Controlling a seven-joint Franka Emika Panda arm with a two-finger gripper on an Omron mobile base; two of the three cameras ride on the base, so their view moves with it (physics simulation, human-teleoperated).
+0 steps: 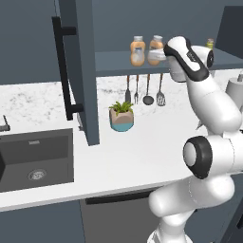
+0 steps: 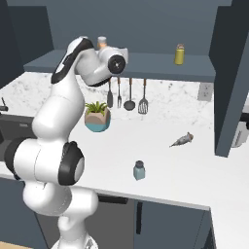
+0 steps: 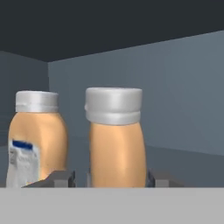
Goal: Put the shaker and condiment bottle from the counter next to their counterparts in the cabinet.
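The condiment bottle (image 3: 116, 140) stood upright on the cabinet (image 1: 80, 71) shelf, directly between the two finger tips of the claw (image 3: 117, 178). One dark tip showed at each side of the bottle's lower body in the hand view. The tips sat very close to its sides, but whether they pressed on it or had let go, I could not tell. Just to the left of the claw in that view stood the second orange bottle (image 3: 37, 140), one of the counterparts, also upright, with a whitish label bearing a blue mark. The two bottles were near each other but apart.

From the left base view both orange bottles stood side by side on the shelf, the one nearer the claw (image 1: 155, 50) partly hidden by the white hand. Farther along the shelf, well off to the claw's far side, stood the yellow-green shaker (image 2: 180, 54) with a pinkish-brown cap.

Below the claw, the shaker (image 2: 139, 170) stood upright on the white bench (image 2: 194, 170), near its front edge and well apart from the shelf. A potted plant (image 2: 97, 116) stood on the bench below the claw, with utensils (image 2: 129, 95) hanging on the wall just beside it. The cabinet door (image 1: 78, 71) stood open.
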